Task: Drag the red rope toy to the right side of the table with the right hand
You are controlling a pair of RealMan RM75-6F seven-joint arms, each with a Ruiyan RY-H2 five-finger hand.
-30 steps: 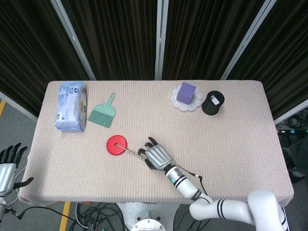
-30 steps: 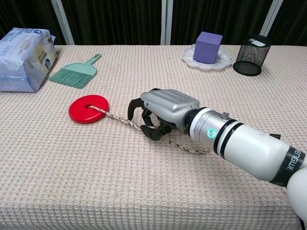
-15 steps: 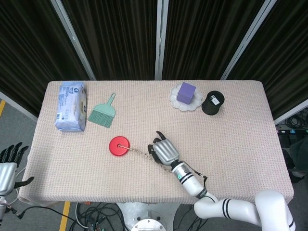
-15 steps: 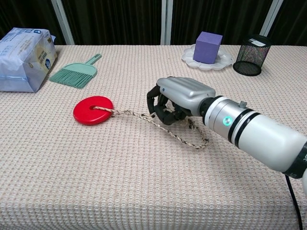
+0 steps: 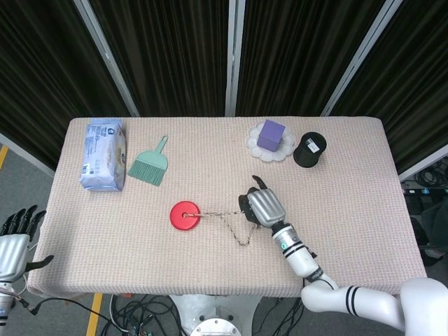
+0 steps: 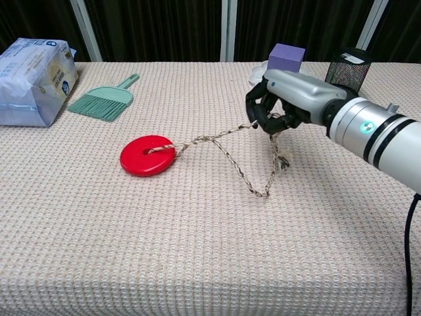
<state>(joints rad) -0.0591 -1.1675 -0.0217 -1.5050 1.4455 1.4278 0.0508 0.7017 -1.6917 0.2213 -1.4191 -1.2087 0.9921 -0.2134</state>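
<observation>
Dark curtains w/ pale posts behind; beige woven cloth covers the table (image 5: 350, 231). The red rope toy (image 5: 185, 215) sits approx. mid-table, slightly left of centre, disc flat, its rope running right to the right hand (image 5: 264, 208). Fingers (image 6: 258, 110) are curled tight round the rope, raised off the cloth, so the line lifts and a slack loop hangs below; prob. gripped that way so the pull hauls the disc along. Left hand (image 5: 15, 238) hangs off the table's left edge, fingers apart, holding nothing. Blue-white packet (image 5: 103, 154) at far left has print, too small to read; the black mesh cup (image 5: 309, 149) carries a white tag, also unreadable.
</observation>
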